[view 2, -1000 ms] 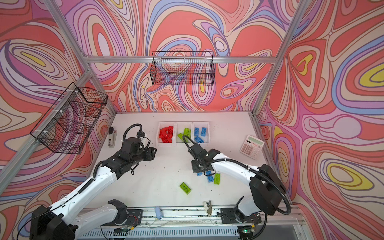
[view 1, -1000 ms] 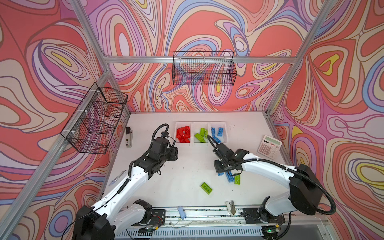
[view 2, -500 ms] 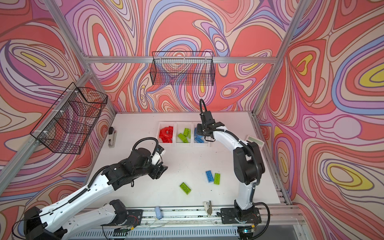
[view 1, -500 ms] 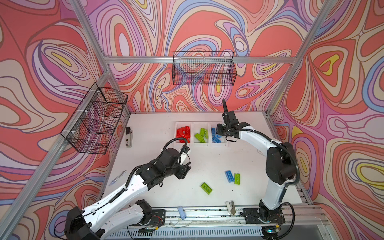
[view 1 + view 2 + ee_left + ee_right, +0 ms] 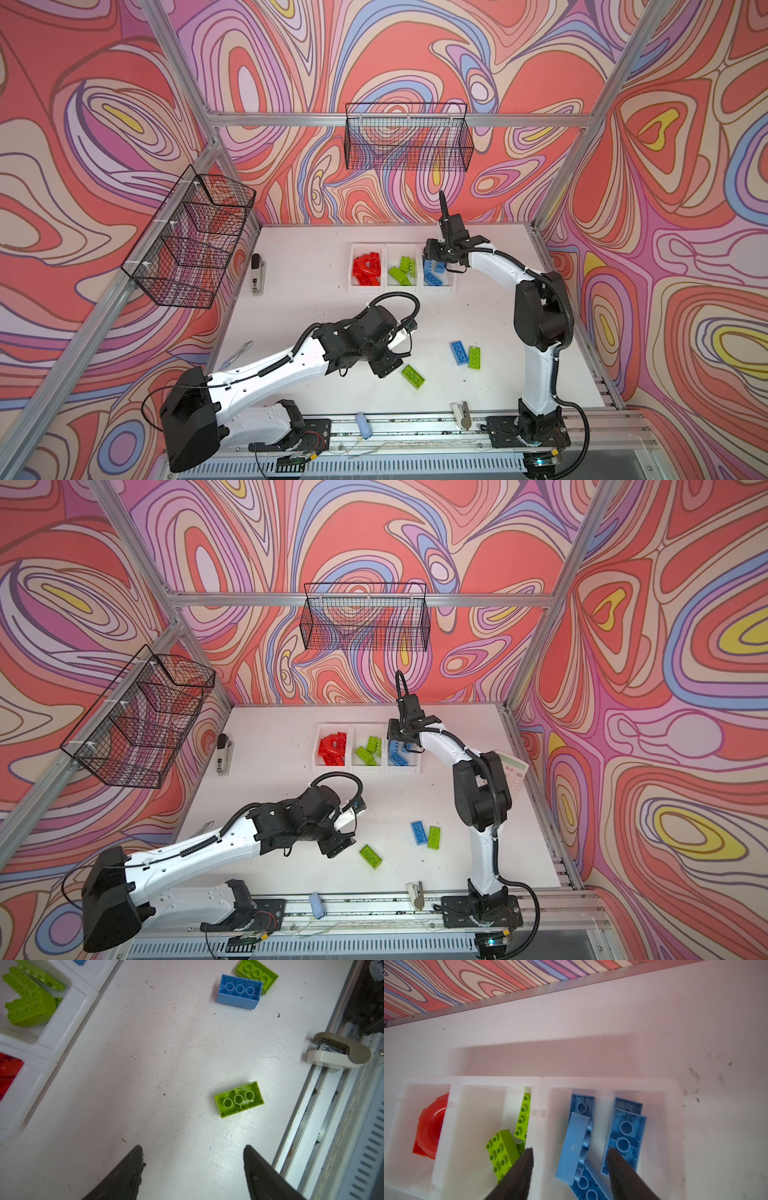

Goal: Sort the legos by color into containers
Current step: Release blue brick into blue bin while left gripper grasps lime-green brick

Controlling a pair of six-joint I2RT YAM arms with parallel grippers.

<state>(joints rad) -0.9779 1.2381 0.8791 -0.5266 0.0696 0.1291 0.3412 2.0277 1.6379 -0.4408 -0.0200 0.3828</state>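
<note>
On the table point(image 5: 145, 1059), upturned lime lego point(image 5: 239, 1099).

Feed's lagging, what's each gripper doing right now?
Left gripper: open, empty, near a loose green brick.
Right gripper: open, empty, over the blue-brick bin.

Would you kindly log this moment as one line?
left gripper: open, empty | right gripper: open over blue bin | loose: two green bricks, blue brick
</note>
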